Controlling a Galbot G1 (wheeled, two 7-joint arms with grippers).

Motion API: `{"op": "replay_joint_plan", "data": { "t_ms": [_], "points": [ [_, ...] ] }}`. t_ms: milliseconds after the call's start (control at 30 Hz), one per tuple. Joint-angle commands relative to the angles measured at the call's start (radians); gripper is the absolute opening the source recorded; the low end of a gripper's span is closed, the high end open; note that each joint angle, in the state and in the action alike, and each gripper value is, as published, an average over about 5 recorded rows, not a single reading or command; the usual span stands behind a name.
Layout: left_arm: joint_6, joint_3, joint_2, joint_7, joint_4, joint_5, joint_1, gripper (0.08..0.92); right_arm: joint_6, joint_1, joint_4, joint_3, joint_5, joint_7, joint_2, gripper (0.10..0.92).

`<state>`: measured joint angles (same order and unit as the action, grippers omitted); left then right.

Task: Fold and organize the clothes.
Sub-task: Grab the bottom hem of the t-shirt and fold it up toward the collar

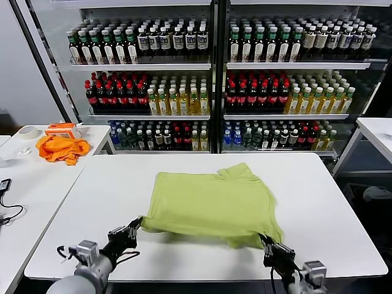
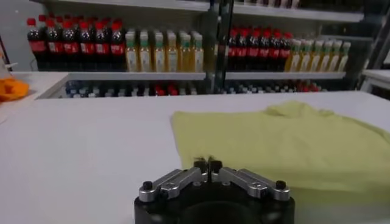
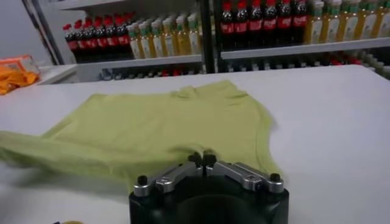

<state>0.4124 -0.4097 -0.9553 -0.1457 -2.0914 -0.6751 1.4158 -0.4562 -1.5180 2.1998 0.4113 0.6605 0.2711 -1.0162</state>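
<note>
Silver arms, seemingly black jaws.

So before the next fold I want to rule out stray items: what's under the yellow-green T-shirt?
Only the white table shows around the T-shirt. It lies mostly flat, near corners pinched by the left gripper and right gripper. Anything beneath the cloth is hidden.

My white rectangular worktable point(image 1: 331, 202) sits before tall glass-fronted coolers point(image 1: 214, 73), their white shelves packed with rows of red-, yellow- and green-labelled drink bottles point(image 1: 184, 98). Another white side table point(image 1: 37, 184) stands to my left, and a third white table's corner point(image 1: 376, 131) to my right.
</note>
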Motion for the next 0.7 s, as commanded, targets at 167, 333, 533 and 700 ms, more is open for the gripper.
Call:
{"op": "replay_joint_plan", "data": {
  "t_ms": [167,333,533,700],
  "points": [
    [-0.036,0.128,-0.051,0.055,0.303,-0.032,-0.291,0.082,-0.028,0.182,-0.148,-0.036,0.034,0.005,-0.017,0.104],
    [-0.037,0.147,-0.064,0.100,0.379,-0.011,-0.324,0.082,-0.027,0.194,-0.176,-0.051,0.028,0.004,-0.034,0.104],
    [-0.037,0.160,-0.077,0.113,0.410,0.000,-0.340,0.082,-0.026,0.199,-0.202,-0.058,0.021,0.002,-0.046,0.104],
    [-0.035,0.157,-0.079,0.124,0.416,0.003,-0.346,0.082,-0.026,0.205,-0.213,-0.058,0.020,-0.002,-0.050,0.104]
  ]
}}
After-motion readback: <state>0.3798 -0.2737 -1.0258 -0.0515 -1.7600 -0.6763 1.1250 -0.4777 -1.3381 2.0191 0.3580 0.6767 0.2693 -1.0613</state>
